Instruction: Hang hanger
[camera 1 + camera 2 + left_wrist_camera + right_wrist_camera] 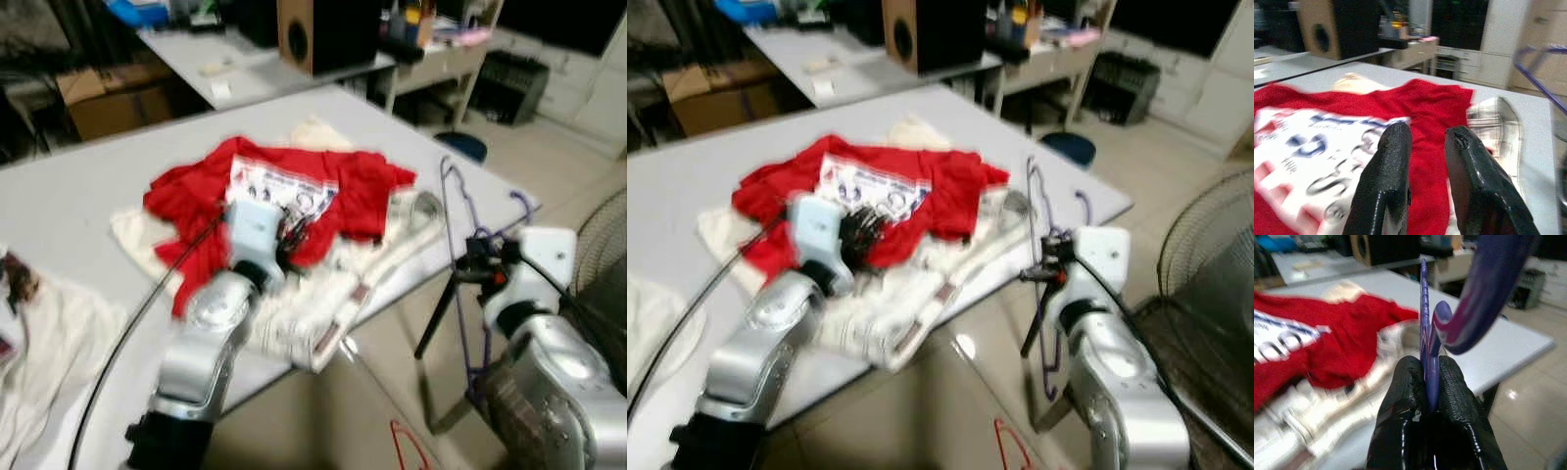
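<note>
Left eye view: grey table (78, 196) carrying a crumpled red T-shirt (362, 191) with a white printed panel, laid over pale checked cloth (313, 323); another pale garment (39, 323) at the table's near left edge; left gripper (292, 233) extended over the shirt; right gripper (478, 259) off the table's right edge, gripping a purple hanger (453, 211) held roughly upright; a second, red hanger (407, 446) lying on the glossy tiled floor; motion blur throughout.

Right eye view: same arrangement; hanger's thin purple frame rising above the right gripper and dropping below it; wire fan guard (1205, 264) at right; black speaker (921, 34) on the far desk.

Left wrist view: two black fingers (1386, 181) parted by a narrow gap, nothing between them, poised low over the red fabric; soft, wrinkled knit with a slick white print.

Right wrist view: fingers (1405, 401) closed tight on the hanger's slim ribbed bar, smooth curved hook looming close above; rigid plastic, likely slippery.

Judged step: carrying the hanger, probably toward the shirt for dressing, or toward a rail; advisable to keep the clamp firm and the frame steady, clear of the table edge, to avoid twisting in the grip; rail location not determinable.
</note>
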You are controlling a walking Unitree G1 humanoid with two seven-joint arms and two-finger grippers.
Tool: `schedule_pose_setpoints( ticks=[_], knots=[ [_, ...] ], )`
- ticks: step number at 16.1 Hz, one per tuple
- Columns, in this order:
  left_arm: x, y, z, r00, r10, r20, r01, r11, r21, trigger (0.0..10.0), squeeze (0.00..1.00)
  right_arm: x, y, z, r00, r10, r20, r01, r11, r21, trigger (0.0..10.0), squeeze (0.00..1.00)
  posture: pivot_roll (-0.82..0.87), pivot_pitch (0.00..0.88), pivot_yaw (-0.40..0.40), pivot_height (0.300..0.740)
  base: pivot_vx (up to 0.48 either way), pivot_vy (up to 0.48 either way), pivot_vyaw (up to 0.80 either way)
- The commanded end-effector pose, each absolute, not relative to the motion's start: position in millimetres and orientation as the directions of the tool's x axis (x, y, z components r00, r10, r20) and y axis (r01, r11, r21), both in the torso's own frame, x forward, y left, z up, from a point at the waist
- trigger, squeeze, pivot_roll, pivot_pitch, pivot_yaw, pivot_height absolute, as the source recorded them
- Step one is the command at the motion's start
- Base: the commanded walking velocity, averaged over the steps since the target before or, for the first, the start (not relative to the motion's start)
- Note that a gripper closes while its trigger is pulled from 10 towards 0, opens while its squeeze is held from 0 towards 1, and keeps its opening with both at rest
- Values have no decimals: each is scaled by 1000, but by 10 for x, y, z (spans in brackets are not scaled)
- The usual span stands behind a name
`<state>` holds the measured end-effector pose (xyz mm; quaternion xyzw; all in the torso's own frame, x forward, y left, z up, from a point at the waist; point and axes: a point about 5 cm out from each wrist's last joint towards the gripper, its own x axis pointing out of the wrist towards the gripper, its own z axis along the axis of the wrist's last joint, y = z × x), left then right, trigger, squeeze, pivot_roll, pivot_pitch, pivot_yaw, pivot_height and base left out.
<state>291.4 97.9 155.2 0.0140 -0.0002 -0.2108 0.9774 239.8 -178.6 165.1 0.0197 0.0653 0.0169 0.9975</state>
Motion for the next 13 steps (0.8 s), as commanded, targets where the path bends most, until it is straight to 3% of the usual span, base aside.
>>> schedule_pose_setpoints(
  ticks=[1,5,6,11,12,13],
  knots=[
    [2922,1092,1545,924,-383,-13,383,922,55,10000,0,2398,-1710,1714,992,87,-90,-82,995,56,10000,0,-33,0,9,740,296,0,0],
    [2789,1045,1421,840,-536,-83,542,829,138,10000,0,2204,-1750,1715,956,277,-100,-274,961,45,10000,0,-63,1,43,740,120,0,0],
    [2771,1059,1416,797,-595,-106,604,792,96,10000,1000,2097,-1786,1744,925,368,-98,-364,930,59,10000,0,-69,13,60,740,0,0,0],
    [2900,987,1260,755,-616,-225,654,731,193,10000,1000,1847,-2002,1687,885,432,-173,-434,901,28,10000,0,-98,36,103,740,0,0,0],
    [2972,956,1224,775,-587,-237,630,748,209,10000,204,1802,-2128,1675,905,380,-190,-386,923,8,10000,0,-120,45,123,740,0,0,0],
    [3027,915,1208,787,-571,-234,614,762,204,10000,0,1740,-2248,1657,920,325,-218,-339,940,-30,10000,0,-132,50,131,740,0,0,0]
  ],
)
